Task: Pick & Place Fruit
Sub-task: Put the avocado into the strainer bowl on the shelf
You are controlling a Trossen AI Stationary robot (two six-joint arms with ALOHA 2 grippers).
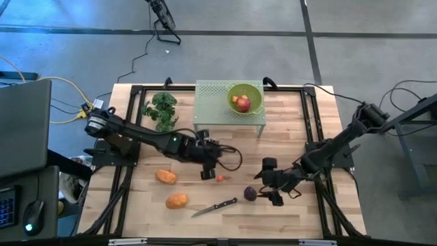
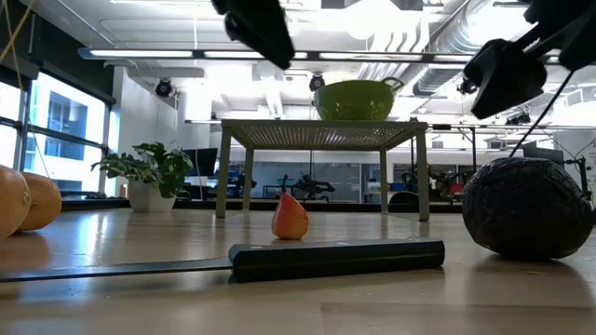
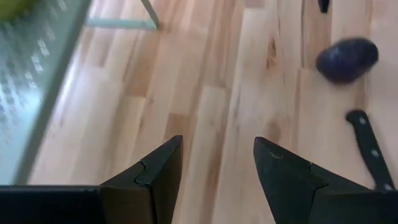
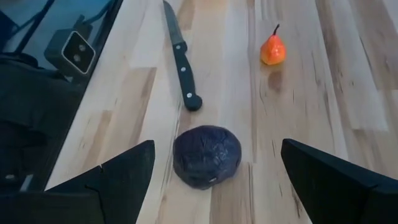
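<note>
A dark purple fruit [image 4: 207, 155] lies on the wooden table; my right gripper [image 1: 268, 183] hovers open just right of it, a finger standing off to each side without touching. A tiny red-orange fruit [image 4: 272, 51] rests farther left. My left gripper [image 3: 217, 146] hangs open over bare wood beside that tiny fruit [image 1: 220, 178], holding nothing. Two orange ovals [image 1: 166, 176] [image 1: 177, 201] lie at the near left. A red round fruit [image 1: 242, 104] sits in a green bowl [image 1: 254, 91] on a green mesh stand [image 1: 212, 102].
A black-handled knife [image 1: 215, 207] lies near the front edge between the orange ovals and the purple fruit. A green leafy bunch [image 1: 160, 109] stands at the far left beside the stand. Bare wood lies under the left gripper and along the near right.
</note>
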